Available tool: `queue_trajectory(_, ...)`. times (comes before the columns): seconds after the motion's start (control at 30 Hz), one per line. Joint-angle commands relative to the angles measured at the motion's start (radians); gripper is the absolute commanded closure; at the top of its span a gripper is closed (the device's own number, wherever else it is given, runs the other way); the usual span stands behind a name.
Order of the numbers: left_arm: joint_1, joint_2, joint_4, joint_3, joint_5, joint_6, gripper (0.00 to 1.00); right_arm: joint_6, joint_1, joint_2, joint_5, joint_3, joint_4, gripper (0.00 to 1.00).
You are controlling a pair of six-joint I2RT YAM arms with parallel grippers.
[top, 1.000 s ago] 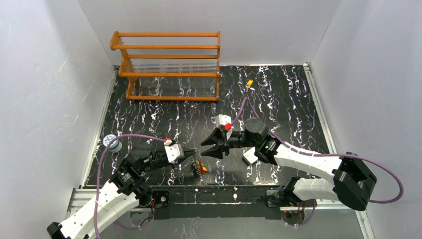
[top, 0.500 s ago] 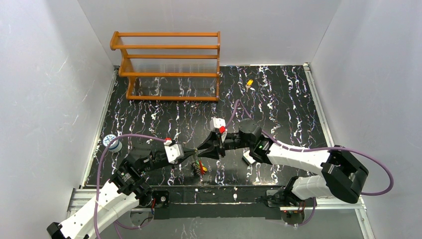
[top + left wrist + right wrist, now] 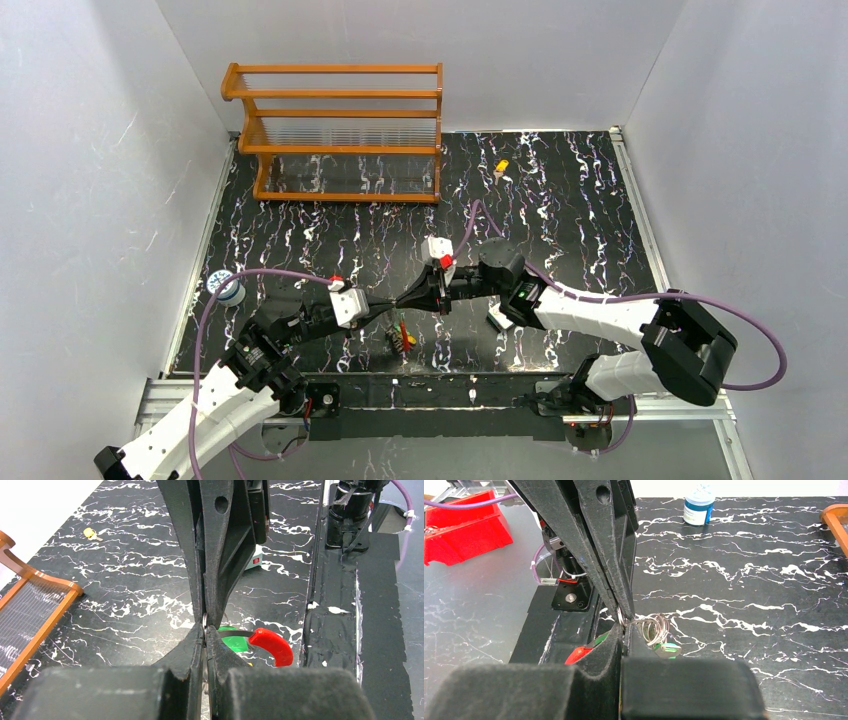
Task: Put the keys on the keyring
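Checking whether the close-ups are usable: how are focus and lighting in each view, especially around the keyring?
Top external: evenly lit and sharp, but the keyring is tiny. Left wrist: the left fingers are blurred along the bottom edge, while the keyring's red section is crisp. Right wrist: the right fingers are likewise soft, with the wire loop and green key in focus.

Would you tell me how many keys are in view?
3 clear: one yellow key lies loose near the far edge; the green key and another yellow key hang beside the keyring's red section. Others may be hidden.

White walls (image 3: 90,150) enclose a black, white-veined table (image 3: 560,200). A wooden rack (image 3: 340,130) stands at its back left.
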Motion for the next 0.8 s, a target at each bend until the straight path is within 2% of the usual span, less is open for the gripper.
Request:
queue_trajectory(0.0, -0.005, 0.006, 0.042, 0.013, 0.023, -0.004, 1.00, -0.016, 0.007, -0.003, -0.012, 0.014, 0.060, 0.99)
queue_trajectory(0.1, -0.004, 0.011, 0.042, 0.014, 0.024, -0.006, 1.00, -0.041, 0.007, -0.015, -0.008, 0.017, 0.017, 0.99)
queue_trajectory(0.2, -0.004, 0.016, 0.037, 0.018, 0.017, -0.005, 0.98, -0.102, 0.007, -0.036, 0.019, 0.045, -0.109, 0.99)
queue_trajectory(0.3, -0.004, 0.020, 0.035, 0.019, 0.000, -0.011, 0.79, -0.179, 0.006, -0.056, 0.085, 0.100, -0.308, 0.99)
queue_trajectory(0.4, -0.004, 0.027, 0.034, 0.022, -0.006, -0.018, 0.73, -0.244, 0.006, -0.061, 0.129, 0.167, -0.491, 0.99)
queue_trajectory(0.63, -0.005, 0.064, 0.026, 0.028, 0.006, -0.022, 0.71, -0.351, 0.011, 0.032, 0.188, 0.365, -0.892, 0.99)
queue_trajectory(0.77, -0.004, 0.087, 0.013, 0.035, 0.008, -0.017, 0.71, -0.386, 0.027, 0.083, 0.200, 0.445, -1.019, 0.99)
